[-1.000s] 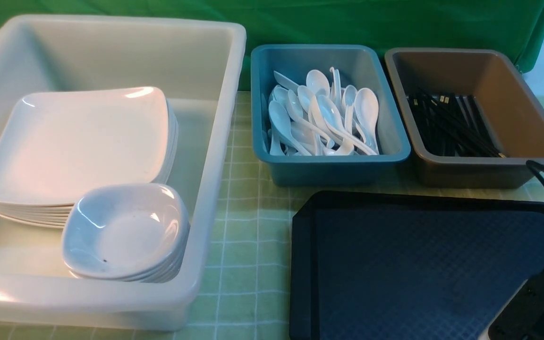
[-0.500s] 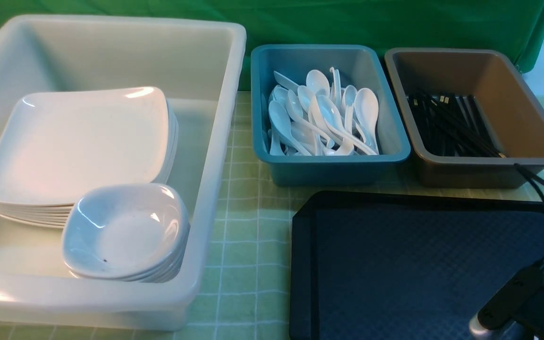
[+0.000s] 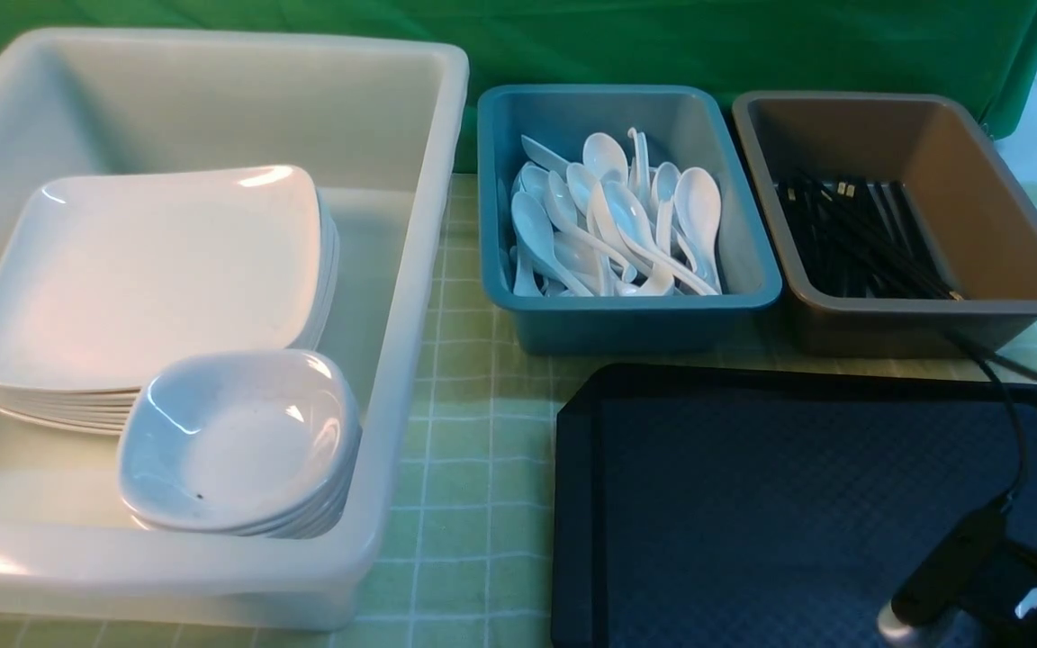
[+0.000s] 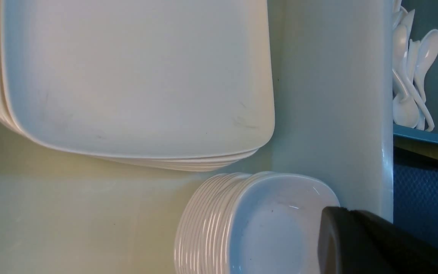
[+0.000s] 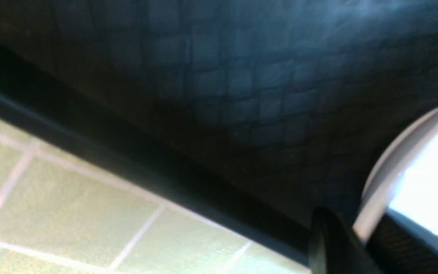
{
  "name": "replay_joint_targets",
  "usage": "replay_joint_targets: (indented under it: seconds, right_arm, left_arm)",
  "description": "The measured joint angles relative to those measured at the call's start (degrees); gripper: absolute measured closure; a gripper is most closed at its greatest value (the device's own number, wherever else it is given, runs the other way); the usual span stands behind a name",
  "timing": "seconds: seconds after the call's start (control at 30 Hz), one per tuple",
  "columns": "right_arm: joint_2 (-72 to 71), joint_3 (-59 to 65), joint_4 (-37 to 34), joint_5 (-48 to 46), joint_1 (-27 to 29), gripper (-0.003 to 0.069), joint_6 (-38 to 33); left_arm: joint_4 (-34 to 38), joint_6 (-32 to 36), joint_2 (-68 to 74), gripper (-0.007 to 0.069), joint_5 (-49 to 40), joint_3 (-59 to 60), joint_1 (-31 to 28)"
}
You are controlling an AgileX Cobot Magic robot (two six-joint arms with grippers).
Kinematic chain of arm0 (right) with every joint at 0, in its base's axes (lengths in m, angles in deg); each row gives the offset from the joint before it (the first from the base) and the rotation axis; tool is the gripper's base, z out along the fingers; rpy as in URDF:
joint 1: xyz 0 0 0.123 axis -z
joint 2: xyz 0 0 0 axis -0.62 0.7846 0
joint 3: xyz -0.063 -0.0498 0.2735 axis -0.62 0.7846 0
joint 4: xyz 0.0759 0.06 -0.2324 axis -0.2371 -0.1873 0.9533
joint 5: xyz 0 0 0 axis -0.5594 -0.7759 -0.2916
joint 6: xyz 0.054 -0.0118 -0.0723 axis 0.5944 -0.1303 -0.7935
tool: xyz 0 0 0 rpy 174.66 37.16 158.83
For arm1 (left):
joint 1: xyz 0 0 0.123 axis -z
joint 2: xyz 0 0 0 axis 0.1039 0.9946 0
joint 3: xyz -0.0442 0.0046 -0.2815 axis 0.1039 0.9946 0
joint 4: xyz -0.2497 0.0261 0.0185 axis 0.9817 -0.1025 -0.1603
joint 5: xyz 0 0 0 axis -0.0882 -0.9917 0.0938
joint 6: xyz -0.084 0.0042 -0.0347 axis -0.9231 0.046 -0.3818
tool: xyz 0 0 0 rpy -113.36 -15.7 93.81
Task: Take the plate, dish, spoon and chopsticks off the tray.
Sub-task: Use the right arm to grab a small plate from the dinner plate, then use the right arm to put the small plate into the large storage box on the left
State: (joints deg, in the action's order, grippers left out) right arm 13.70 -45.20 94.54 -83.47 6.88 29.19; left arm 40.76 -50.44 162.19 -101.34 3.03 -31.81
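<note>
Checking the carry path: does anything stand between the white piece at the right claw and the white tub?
Nothing visible: the tray between the white piece and the white tub lies bare; only the tub's own wall rises.

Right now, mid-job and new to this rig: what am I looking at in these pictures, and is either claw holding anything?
It is a two-armed robot with a pincer on each arm. The wide picture looks forward from between the arms; the other two come from wrist cameras. On the checked cloth sit a white tub with stacked plates and dishes, a blue bin of spoons, a brown bin of chopsticks, and the black tray, with a white piece on it at the right gripper. The left gripper, over the tub, is shut, apparently empty. The right gripper, by the tray's edge, is too blurred to judge.
</note>
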Motion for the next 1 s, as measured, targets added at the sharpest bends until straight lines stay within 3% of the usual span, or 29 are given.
replay_joint_targets:
  seconds: [0.17, 0.47, 0.73, 0.87, 1.0]
  right_arm:
    - [-2.5, -5.2, -0.2, -2.8, 0.0, 0.0607, -0.9]
    - [-9.6, -28.5, -2.4, -13.0, -1.7, 0.0627, -3.4]
    - [-7.6, -46.5, -5.8, -13.0, -14.9, 0.0628, -3.9]
    - [0.9, -53.9, -6.6, -6.6, -26.4, 0.0628, -4.5]
    - [9.9, -59.4, -6.8, -2.8, -31.1, 0.0628, -6.4]
  left_arm:
    - [0.0, 0.0, 0.0, 0.0627, 0.0, 0.0, 0.0]
    - [0.8, 0.0, 0.0, 0.0627, -0.1, 0.0, 0.0]
    - [0.8, 0.1, 0.0, 0.0627, -0.1, 0.0, 0.0]
    - [0.8, 0.1, 0.0, 0.0624, 0.3, 0.0, 0.0]
    - [0.8, 0.1, 0.0, 0.0623, 0.5, 0.0, 0.0]
